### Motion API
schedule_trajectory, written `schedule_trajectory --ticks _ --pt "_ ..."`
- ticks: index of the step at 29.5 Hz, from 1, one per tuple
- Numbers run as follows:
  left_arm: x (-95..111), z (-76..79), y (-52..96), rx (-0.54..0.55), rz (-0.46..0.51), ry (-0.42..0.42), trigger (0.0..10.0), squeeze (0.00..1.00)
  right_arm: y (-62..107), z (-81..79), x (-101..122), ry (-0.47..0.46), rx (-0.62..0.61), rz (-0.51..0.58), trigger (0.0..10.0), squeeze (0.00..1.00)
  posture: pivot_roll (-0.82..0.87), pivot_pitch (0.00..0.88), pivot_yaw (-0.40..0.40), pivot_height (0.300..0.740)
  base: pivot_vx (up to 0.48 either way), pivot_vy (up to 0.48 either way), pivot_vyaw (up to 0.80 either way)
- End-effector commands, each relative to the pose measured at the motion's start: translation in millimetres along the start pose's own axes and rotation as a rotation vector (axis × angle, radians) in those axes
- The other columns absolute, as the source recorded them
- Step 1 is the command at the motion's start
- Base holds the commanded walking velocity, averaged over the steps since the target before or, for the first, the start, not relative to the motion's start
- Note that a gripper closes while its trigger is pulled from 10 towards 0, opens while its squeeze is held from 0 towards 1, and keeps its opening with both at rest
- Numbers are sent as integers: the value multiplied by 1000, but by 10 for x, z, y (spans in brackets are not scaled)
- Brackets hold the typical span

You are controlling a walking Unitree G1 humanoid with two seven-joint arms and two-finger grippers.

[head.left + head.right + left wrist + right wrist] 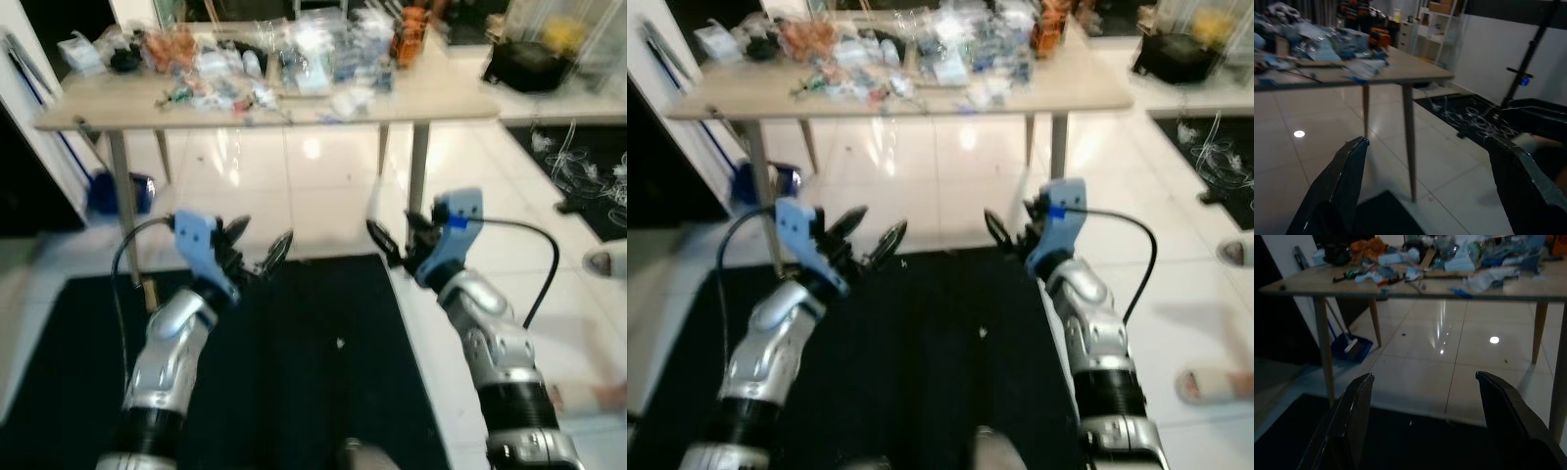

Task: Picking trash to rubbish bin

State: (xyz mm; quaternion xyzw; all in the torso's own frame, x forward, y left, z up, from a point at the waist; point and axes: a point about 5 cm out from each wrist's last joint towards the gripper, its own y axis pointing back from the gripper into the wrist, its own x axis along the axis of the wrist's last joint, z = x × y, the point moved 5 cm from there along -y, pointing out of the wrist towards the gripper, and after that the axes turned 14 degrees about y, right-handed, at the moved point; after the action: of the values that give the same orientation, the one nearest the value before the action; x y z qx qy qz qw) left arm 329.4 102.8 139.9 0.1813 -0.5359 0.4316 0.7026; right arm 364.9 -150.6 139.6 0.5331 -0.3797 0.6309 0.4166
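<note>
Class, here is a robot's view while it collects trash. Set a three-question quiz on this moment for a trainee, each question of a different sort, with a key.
1. True or false: the left gripper is holding a piece of trash.
2. Multiple choice: where does the clutter of wrappers and bags lie? A) on the black mat B) on the wooden table C) in the blue dustpan
3. Fill in: the blue dustpan rests on the tiled floor beside a table ____.

Key
1. False: both it and the right gripper are open and empty, raised over the black mat.
2. B, on the wooden table.
3. leg
</note>
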Motion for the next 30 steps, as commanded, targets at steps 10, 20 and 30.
schedule_trajectory --ticks 10,20,30 --pt "2 -19 26 4 -2 -1 10000 0 -2 -48 -46 -12 6 -13 10000 0 -61 0 -15 740 480 0 -394" --pt "7 -14 23 3 0 -7 10000 0 1 -49 -49 -11 9 -13 10000 0 -61 0 -16 740 480 0 0" --pt "61 -14 -4 4 16 -18 10000 0 8 -65 -45 -2 28 -2 10000 0 -61 0 -16 740 480 0 0"
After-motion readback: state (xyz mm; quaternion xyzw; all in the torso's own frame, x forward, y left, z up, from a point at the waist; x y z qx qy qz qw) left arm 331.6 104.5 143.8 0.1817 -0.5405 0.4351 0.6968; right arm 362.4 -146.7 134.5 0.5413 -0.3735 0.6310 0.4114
